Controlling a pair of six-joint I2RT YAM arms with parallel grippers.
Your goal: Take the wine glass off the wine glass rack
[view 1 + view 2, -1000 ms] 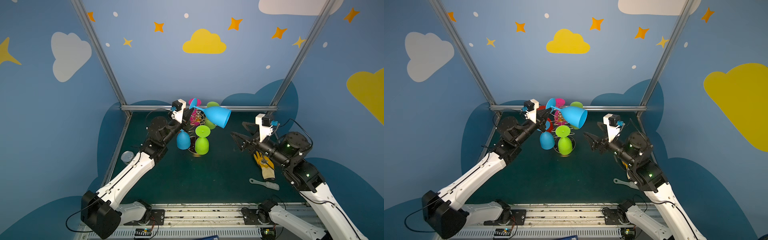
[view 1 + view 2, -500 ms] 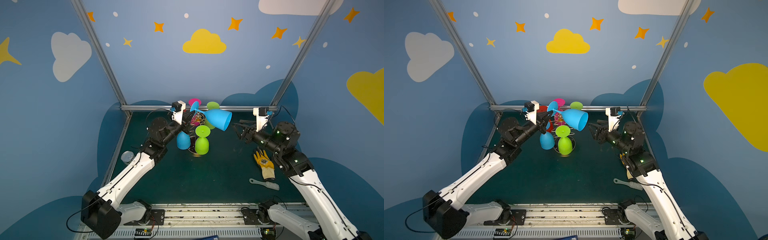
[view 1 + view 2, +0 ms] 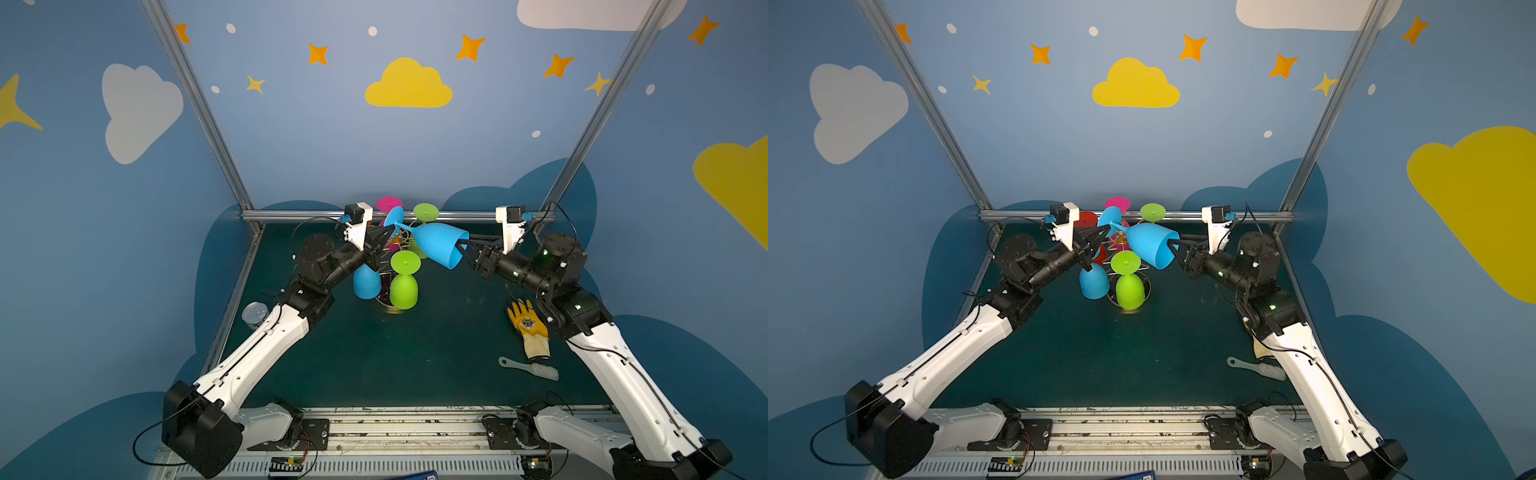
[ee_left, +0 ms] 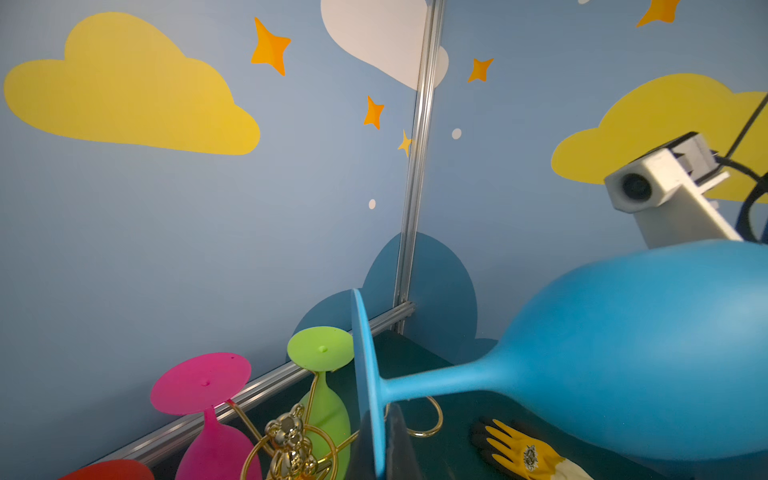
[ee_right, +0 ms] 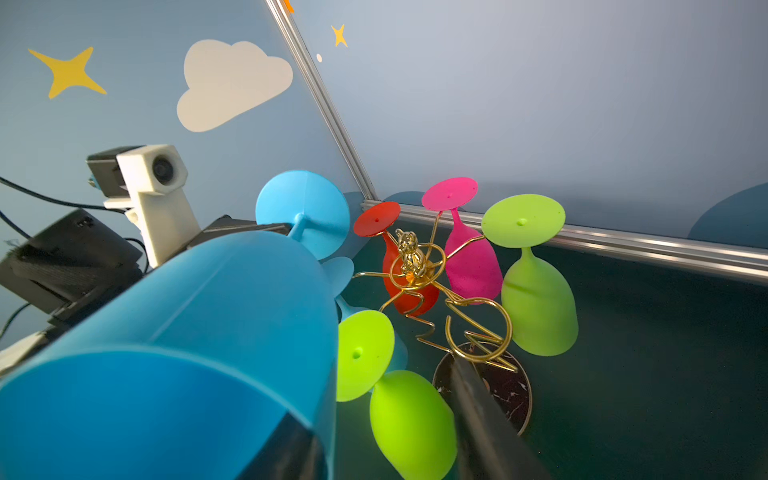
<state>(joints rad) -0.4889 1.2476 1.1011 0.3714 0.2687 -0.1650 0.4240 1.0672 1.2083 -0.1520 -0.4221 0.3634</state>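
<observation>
blue wine glass (image 3: 440,249), gold rack (image 5: 409,257)

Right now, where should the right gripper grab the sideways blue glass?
Grab the bowl's rim wall, coming straight in from the right. The blue wine glass lies sideways, its foot held by the left gripper and its open mouth facing the right gripper, so one finger fits inside and one outside.
</observation>
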